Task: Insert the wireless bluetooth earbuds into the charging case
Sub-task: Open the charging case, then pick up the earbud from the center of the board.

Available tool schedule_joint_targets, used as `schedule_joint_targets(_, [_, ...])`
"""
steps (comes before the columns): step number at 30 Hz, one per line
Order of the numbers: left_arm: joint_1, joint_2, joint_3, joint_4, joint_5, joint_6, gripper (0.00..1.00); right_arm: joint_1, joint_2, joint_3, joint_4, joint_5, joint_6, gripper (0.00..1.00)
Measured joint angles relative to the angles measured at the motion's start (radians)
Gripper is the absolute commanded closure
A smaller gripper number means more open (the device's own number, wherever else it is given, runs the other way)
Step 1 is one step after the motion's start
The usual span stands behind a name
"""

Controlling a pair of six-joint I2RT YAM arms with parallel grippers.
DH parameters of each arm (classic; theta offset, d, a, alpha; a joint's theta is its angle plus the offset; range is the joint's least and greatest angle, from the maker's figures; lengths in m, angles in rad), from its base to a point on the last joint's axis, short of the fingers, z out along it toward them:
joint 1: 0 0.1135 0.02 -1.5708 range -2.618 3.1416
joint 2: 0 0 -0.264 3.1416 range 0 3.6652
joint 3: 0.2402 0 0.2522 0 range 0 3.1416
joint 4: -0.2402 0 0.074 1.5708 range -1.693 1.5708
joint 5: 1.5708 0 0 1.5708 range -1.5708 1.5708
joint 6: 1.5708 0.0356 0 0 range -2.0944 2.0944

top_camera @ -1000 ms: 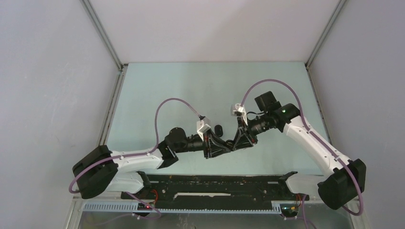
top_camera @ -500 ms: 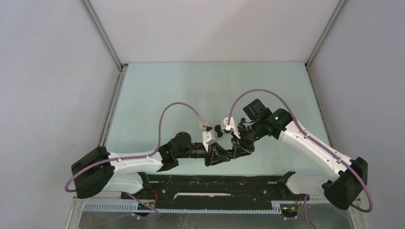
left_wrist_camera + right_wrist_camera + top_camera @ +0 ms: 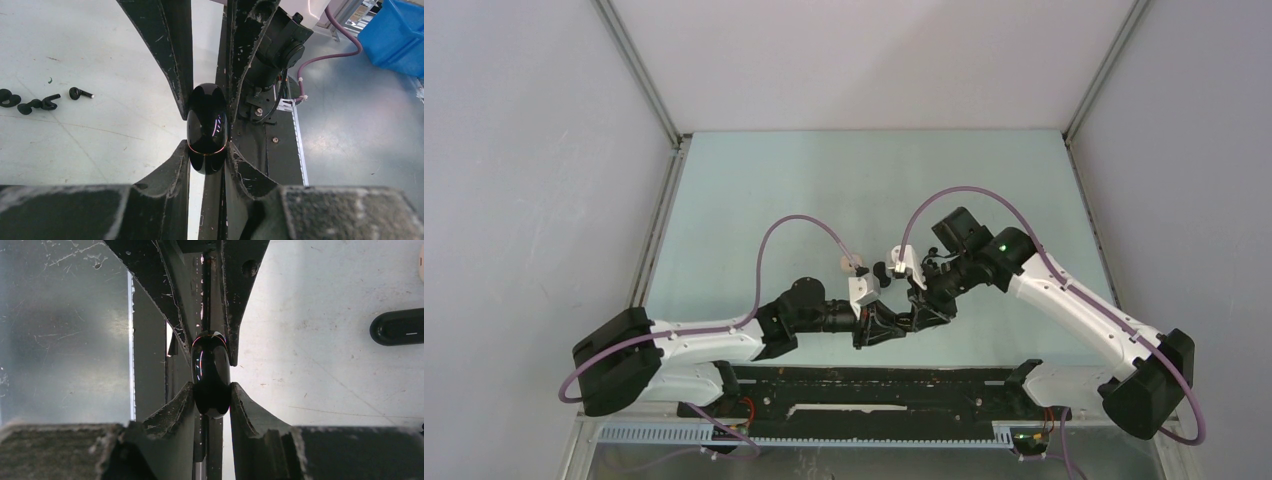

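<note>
Left wrist view: the left gripper [image 3: 207,150] comes up from six o'clock and is clamped on the lower half of the charging case [image 3: 207,127]. The right gripper [image 3: 207,107] comes down from twelve o'clock and pinches the upper half, so both pincers hold the same case off the table [image 3: 100,50]. The case is a glossy black pebble with a thin coppery seam around it, and the lid looks shut. The wireless bluetooth earbuds [image 3: 37,103] lie loose on the table well apart at nine o'clock: three small black pieces, one with a short stem.

Right wrist view: the picture mirrors the first, with this arm's fingers at six o'clock and the left arm's at twelve, all pressed against the narrow sides of the case. A second black case [image 3: 397,326] lies on the table at about three o'clock, untouched.

Top view: the arms reach in from eight and four o'clock and meet tip to tip near the table's six o'clock edge; the case is too small to make out there.

By my judgement the task has barely begun: the case is unopened and no earbud is seated.
</note>
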Motion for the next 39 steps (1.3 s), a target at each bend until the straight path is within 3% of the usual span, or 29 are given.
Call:
schedule_joint_targets(8, [-0.001,-0.022,-0.012,0.008,-0.018,0.019,1.0,-0.01,0.003,0.005,0.017,-0.003,0.039,0.63])
schedule_joint_targets(12, [-0.001,-0.032,-0.031,0.031,-0.037,0.031,1.0,-0.08,0.035,0.012,0.017,-0.073,0.076,0.59])
schedule_joint_targets(19, [-0.01,-0.032,-0.064,0.041,-0.049,0.037,1.0,-0.231,0.161,0.063,-0.016,-0.246,0.091,0.56])
schedule_joint_targets(28, [-0.011,-0.032,-0.082,0.08,-0.055,0.033,1.0,-0.32,0.185,0.089,-0.035,-0.363,0.109,0.55])
schedule_joint_targets(34, [-0.011,-0.034,-0.089,0.09,-0.071,0.017,1.0,-0.455,0.152,0.09,-0.005,-0.347,0.134,0.52])
schedule_joint_targets(39, [-0.011,-0.066,-0.089,0.09,-0.087,0.006,1.0,-0.552,0.003,0.034,0.168,-0.167,0.208,0.52])
